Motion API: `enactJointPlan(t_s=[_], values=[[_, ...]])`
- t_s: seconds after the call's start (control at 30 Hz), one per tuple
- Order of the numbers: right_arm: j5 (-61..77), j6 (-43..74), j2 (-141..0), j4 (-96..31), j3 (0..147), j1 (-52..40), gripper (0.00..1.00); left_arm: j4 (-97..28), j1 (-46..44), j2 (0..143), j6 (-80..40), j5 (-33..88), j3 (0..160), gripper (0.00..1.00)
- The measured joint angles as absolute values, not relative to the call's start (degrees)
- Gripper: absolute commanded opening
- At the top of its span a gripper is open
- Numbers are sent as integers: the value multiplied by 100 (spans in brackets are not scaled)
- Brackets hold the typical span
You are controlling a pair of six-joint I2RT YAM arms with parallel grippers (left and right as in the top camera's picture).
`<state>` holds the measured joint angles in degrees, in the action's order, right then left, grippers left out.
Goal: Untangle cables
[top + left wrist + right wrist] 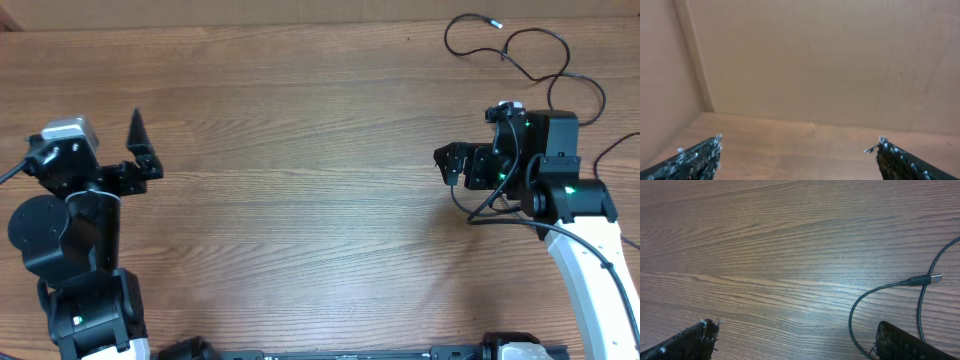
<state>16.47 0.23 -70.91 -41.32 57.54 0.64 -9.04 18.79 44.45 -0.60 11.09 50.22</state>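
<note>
A: Looking for the cables (920,279), where are they?

B: Loose loops on the table's (300,120) far right, beside the right gripper (796,327). It and the left gripper (797,145) gape wide, holding nothing.

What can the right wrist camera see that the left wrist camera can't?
Only the right wrist view shows a thin black cable with a silvery plug. Only the left wrist view shows a plain tan wall. Both show the wooden table, and each shows its own arm's tip, the right end effector and the left end effector, both open.
</note>
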Motion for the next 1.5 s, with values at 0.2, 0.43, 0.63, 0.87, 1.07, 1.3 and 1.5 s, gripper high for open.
enactJointPlan(t_s=[0.2,0.43,0.63,0.87,1.07,1.3,1.5], values=[[1647,21,-7091,-4158,5754,64,100,-1461,1835,4322,-58,1181,4982,100],[1647,23,-7091,-4189,5754,64,100,-1347,1732,3109,-54,1181,4117,100],[1643,23,-7091,-4305,5754,64,100,-1142,1551,1809,-51,1181,2818,100],[1640,45,-7091,-4497,5754,64,100,-657,1533,1505,-54,908,2311,100],[1629,226,-7091,-4497,5754,64,100,-1662,1533,1503,-54,390,2294,100],[1627,301,-7091,-4405,5754,64,100,-3553,1533,1503,-54,244,2279,100],[1627,303,-7091,-4401,5754,64,100,-5489,1535,1500,-54,187,2261,100]])
